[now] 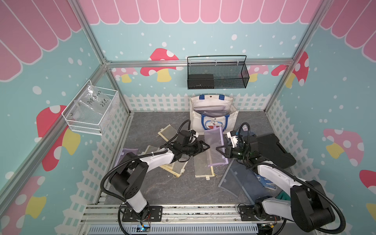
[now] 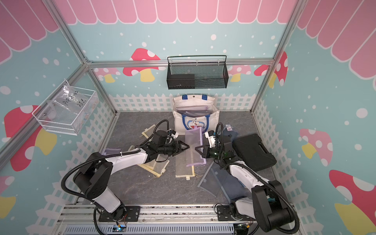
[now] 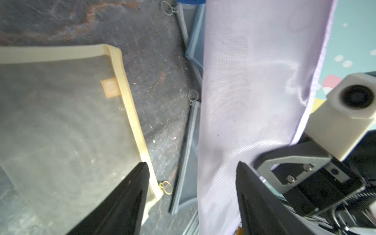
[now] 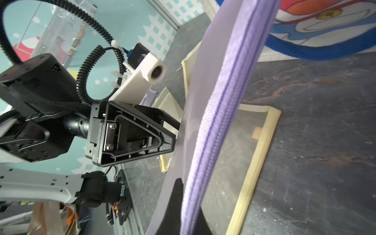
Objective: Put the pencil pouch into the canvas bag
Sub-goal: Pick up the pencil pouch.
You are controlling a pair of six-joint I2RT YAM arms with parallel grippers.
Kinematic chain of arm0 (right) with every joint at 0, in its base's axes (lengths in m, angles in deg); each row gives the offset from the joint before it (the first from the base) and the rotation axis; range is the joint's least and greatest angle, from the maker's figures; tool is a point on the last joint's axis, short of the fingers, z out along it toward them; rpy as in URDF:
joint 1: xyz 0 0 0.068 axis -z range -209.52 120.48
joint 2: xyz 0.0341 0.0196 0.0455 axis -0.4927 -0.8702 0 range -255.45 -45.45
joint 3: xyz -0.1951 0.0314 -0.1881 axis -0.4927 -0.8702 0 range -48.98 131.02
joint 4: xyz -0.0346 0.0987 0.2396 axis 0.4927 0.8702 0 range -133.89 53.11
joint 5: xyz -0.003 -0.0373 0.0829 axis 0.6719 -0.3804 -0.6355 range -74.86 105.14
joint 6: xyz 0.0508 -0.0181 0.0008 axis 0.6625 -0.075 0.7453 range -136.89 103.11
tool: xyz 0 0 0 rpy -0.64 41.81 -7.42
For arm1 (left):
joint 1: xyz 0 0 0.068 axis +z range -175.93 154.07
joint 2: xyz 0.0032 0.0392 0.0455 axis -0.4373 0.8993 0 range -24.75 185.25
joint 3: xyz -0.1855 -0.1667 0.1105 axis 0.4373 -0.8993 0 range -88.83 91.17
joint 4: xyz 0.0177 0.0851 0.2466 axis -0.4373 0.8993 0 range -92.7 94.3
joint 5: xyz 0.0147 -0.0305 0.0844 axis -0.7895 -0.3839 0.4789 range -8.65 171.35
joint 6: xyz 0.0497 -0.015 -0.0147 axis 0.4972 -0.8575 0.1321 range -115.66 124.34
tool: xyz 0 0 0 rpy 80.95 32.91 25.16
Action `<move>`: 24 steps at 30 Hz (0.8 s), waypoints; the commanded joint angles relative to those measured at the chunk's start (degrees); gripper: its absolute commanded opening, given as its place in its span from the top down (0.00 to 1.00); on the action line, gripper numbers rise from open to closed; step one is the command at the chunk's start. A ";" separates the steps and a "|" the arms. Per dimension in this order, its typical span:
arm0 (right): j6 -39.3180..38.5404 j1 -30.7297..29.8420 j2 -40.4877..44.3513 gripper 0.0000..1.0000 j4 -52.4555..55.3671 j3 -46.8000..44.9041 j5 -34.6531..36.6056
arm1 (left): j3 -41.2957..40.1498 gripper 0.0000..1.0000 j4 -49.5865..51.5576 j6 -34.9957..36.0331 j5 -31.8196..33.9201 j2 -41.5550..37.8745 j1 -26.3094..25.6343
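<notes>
Now two tools meet at one lilac pencil pouch (image 1: 216, 147).
Right tool (image 1: 220, 151) clenched on it, raised before the canvas bag (image 1: 213, 117); left tool (image 1: 205, 147) released; four cream pouches (image 1: 203, 165) on worktop (image 1: 183, 189).

black mesh basket (image 1: 217, 74) on back wall; white wire basket (image 1: 91, 109) left | black case (image 1: 274, 150) right; yellow-trimmed pouches (image 1: 203, 165) on floor
</notes>
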 commanded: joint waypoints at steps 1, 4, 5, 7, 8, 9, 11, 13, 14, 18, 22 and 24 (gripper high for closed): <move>-1.36 -0.05 2.32 1.00 4.38 1.11 -6.76 | -3.37 0.23 -8.01 -5.31 -4.46 -3.62 0.40; -1.08 -0.05 2.99 1.00 4.27 1.47 -10.86 | -4.77 0.20 -14.39 -9.24 -6.04 -5.38 0.47; -1.17 -0.05 3.24 1.00 4.12 1.71 -11.89 | -4.79 0.20 -15.22 -9.72 -6.38 -5.61 0.48; -1.51 -0.07 3.58 1.00 4.12 2.46 -14.07 | -4.68 0.21 -16.45 -10.22 -6.61 -5.96 0.42; -1.58 -0.07 3.44 1.00 4.03 2.84 -15.15 | -4.68 0.21 -16.89 -10.38 -6.55 -6.07 0.33; -1.68 -0.11 3.18 1.00 4.03 3.32 -16.37 | -4.60 0.22 -17.56 -10.68 -6.59 -6.18 0.26; -1.65 -0.08 2.95 1.00 3.67 4.00 -17.05 | -4.53 0.26 -18.40 -11.16 -6.85 -6.10 -0.03; -0.62 -0.06 2.57 1.00 2.06 4.44 -18.85 | -4.72 0.42 -19.69 -11.84 -6.71 -6.40 -0.50; -0.27 -0.05 2.28 1.00 1.77 4.70 -18.99 | -4.96 0.50 -20.27 -12.22 -6.53 -6.73 -0.72; 1.37 -0.05 2.07 1.00 0.71 5.81 -17.66 | -7.28 0.81 -22.63 -14.24 -4.72 -9.77 -0.98; 1.38 -0.06 1.82 0.76 3.17 8.74 -12.77 | -8.16 1.00 -17.52 -13.44 -2.63 -14.97 -0.96; -1.51 -0.05 1.86 0.54 9.04 12.24 -8.33 | -6.73 1.00 -9.77 -11.34 -0.33 -18.39 -0.99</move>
